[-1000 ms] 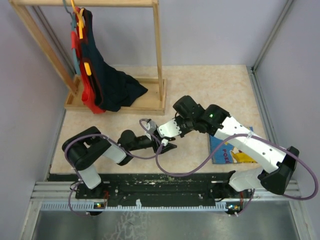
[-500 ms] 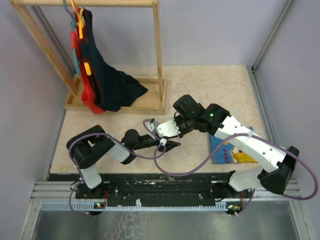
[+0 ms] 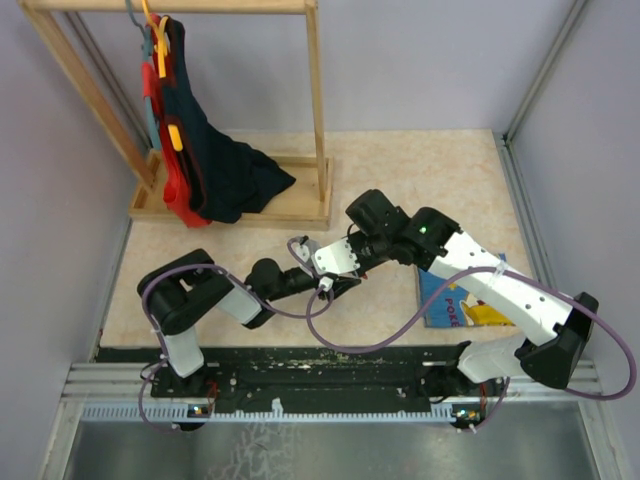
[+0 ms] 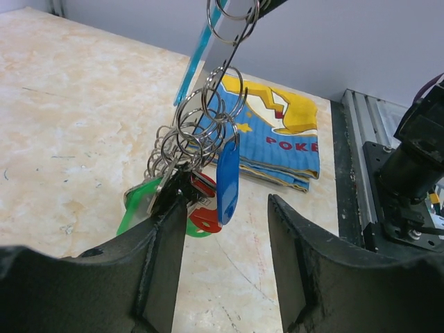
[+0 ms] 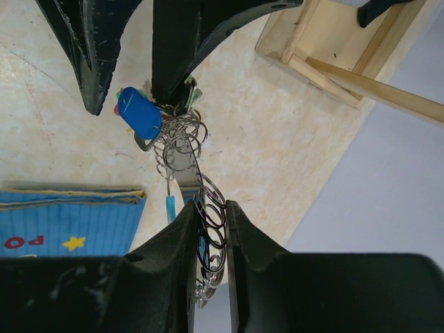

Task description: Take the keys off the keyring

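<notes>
Steel keyring (image 4: 208,114) hangs pinched in the right gripper (image 5: 210,211); the left gripper (image 4: 225,208) — jaws wider now, empty — has slid toward three o'clock, bracketing the blue-headed key (image 4: 227,182) for removal.

Colours as we see them: keys (image 4: 206,214) have blue, red and green plastic heads. Keyring (image 4: 182,144) silvery, its strap (image 4: 223,55) grey with a light-blue edge. Folded cloth blue with fine stripes, yellow figure and star, red lettering. Table (image 4: 69,104) beige, marbled with faint brown veins. Rack (image 3: 320,120) pale wood; clothes (image 3: 225,175) on it navy and red. Cables (image 3: 372,350) purple. Right arm (image 3: 485,275) white with black joints.
</notes>
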Available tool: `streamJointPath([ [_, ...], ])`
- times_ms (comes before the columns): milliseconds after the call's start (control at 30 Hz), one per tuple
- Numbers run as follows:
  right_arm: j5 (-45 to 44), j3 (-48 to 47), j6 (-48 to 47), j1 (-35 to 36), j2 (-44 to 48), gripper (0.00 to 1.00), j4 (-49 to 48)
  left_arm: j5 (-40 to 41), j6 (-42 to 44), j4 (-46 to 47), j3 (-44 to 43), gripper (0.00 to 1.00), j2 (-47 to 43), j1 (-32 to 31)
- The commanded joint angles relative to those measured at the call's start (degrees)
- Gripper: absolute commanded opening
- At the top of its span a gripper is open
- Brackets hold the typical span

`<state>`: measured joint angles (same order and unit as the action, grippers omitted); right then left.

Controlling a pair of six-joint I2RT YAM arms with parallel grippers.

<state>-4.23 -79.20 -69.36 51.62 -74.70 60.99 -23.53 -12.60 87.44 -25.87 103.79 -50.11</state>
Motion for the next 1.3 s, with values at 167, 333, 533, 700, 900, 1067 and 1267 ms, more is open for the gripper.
streamJointPath([
  [167,1.33,-2.72,0.64,0.5,0.25,0.0,-2.46,-0.7,-3.74,13.39,-2.62,0.5,0.98,-0.34],
  [333,1.84,-2.65,0.81,0.55,0.08,0.0,-2.57,0.05,-5.5,10.37,-4.3,0.46,1.23,-0.3],
  [533,2.02,-2.29,0.82,0.51,0.08,0.0,-2.7,-0.21,-7.41,9.31,-5.04,0.37,1.11,-0.26],
  [700,2.18,-2.08,0.9,0.46,0.12,0.0,-2.84,0.02,-8.67,7.69,-5.25,0.35,0.42,-0.34],
  [900,2.12,-1.65,1.03,0.5,0.16,0.0,-3.07,-1.27,-9.17,6.14,-4.97,0.19,-0.75,-0.26],
  [1067,2.2,-0.78,1.1,0.3,0.75,0.0,-3.55,-1.84,-8.03,2.21,-2.84,0.09,-4.08,-0.09],
  [1267,4.78,0.67,1.16,-1.34,1.36,0.0,-4.01,-4.49,-7.32,-8.19,-1.45,0.08,-9.66,0.86],
])
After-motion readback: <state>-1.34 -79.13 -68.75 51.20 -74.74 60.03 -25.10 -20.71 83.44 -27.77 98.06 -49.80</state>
